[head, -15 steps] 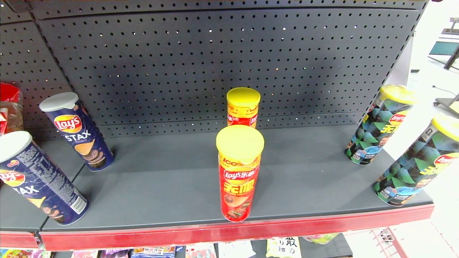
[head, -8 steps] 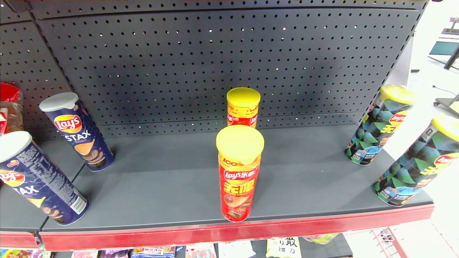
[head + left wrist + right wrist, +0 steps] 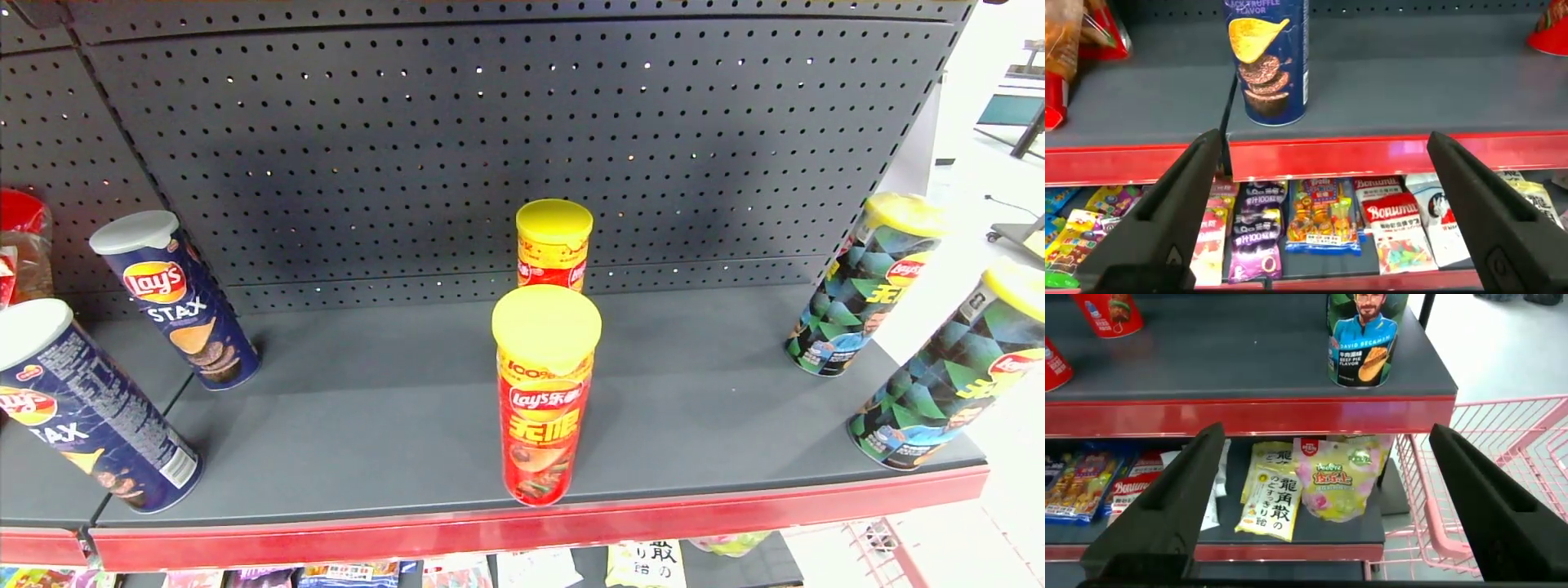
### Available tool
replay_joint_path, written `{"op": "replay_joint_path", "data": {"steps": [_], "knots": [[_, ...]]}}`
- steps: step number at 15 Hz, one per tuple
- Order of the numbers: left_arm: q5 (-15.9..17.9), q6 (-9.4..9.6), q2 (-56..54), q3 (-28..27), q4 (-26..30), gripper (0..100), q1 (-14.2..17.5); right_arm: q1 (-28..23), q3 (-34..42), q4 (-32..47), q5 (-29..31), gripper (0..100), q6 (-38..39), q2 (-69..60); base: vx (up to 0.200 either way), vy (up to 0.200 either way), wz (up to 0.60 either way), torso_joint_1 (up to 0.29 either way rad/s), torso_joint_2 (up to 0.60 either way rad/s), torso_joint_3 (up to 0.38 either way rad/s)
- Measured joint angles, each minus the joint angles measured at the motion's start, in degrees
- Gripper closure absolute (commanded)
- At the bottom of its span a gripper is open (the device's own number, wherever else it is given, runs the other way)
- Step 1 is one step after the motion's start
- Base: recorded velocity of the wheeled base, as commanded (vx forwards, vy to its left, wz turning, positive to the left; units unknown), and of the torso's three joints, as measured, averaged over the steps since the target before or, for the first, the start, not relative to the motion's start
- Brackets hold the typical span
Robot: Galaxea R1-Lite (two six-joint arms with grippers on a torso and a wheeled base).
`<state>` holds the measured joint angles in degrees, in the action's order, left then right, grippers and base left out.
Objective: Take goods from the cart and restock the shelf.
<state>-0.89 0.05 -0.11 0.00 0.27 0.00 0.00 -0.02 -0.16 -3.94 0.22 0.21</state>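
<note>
You'll see the left gripper (image 3: 1323, 143) and right gripper (image 3: 1324, 433) both spread wide (nothing between them), facing the shelf (image 3: 367, 425) at its red front edge.

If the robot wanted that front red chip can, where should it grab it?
Probably around the middle of the front red can, coming straight in from the open front: it stands upright, round and slim, with bare shelf on either side.
</note>
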Motion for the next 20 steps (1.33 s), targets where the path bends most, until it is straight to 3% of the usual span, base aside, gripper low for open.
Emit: {"op": "replay_joint_path", "data": {"steps": [3, 9, 12, 20], "knots": [[0.0, -0.05, 0.0, 0.0, 0.0, 0, 0.0, 0.0, 0.0, 0.0, 0.0, 0, 0.0, 0.0, -0.133, 0.000, 0.00, 0.003, 0.00, 0.005], [0.1, -0.05, 0.0, 0.0, 0.0, 0, 0.0, 0.0, 0.0, 0.0, 0.0, 0, -0.2, 0.0, 0.000, 0.000, 0.00, 0.000, 0.00, 0.000], [0.1, -0.10, 0.0, 0.0, 0.0, 0, 0.0, 0.0, 0.0, 0.0, 0.0, 0, -0.2, 0.0, 0.000, 0.000, 0.60, 0.001, 0.00, 0.004], [0.2, -0.10, 0.0, 0.0, 0.0, 0, 0.0, 0.0, 0.0, 0.0, 0.0, 0, -0.1, 0.0, 0.000, 0.000, 0.00, 0.000, 0.00, 0.000]]}}
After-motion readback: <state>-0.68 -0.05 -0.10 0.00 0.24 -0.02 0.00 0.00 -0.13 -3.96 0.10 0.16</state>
